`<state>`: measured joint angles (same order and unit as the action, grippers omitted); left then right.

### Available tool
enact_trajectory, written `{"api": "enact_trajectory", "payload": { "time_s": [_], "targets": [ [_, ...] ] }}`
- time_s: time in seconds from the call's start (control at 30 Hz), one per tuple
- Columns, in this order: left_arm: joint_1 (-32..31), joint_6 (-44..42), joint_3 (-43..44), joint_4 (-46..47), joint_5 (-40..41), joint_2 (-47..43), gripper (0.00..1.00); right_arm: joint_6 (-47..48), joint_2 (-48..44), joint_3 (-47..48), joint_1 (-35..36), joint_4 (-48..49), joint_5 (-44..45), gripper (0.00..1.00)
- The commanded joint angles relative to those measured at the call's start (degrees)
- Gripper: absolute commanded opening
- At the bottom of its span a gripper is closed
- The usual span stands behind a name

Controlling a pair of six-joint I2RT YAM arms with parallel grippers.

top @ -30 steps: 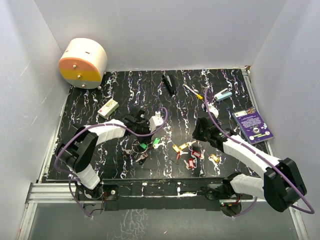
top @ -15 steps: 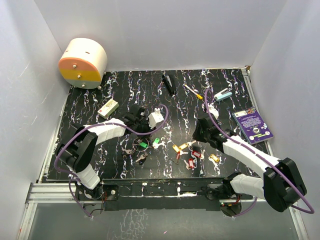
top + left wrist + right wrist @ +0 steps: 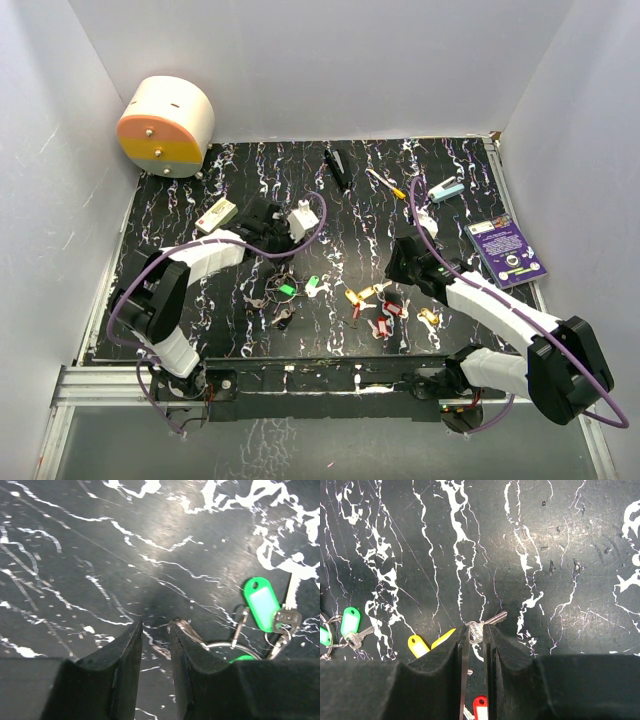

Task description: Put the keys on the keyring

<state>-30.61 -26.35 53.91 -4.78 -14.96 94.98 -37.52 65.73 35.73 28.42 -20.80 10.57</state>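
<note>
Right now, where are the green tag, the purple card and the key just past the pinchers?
green key tag (image 3: 261, 602), left wrist view, middle of its plastic face
purple card (image 3: 497, 240), top view, its upper half
silver key (image 3: 495, 617), right wrist view, its blade

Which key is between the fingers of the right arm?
None; the key whose blade points up-right past the right fingers has a yellow head and lies on the table. The yellow-headed keys lie outside the gap.

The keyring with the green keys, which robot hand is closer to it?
Left. The left gripper sits right beside the keyring, empty. The right gripper, also empty, is farther off among the loose keys.
</note>
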Motion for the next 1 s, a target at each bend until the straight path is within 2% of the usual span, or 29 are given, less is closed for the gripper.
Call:
{"api": "enact_trajectory", "payload": {
  "time_s": [0.0,0.57,0.97],
  "targets": [
    [1.0,1.1,1.9,-0.6,-2.0,-4.0,0.27,-0.1,-1.5,0.2,-0.2,3.1,0.3,0.24],
    [1.2,3.0,-2.0,-0.5,-1.4,-1.2,0.27,0.1,-0.4,0.2,-0.1,4.0,0.0,0.24],
    [-1.3,3.6,-4.3,-1.2,-1.5,-1.1,0.27,0.1,-0.7,0.1,-0.1,3.6,-0.1,0.24]
  ]
}}
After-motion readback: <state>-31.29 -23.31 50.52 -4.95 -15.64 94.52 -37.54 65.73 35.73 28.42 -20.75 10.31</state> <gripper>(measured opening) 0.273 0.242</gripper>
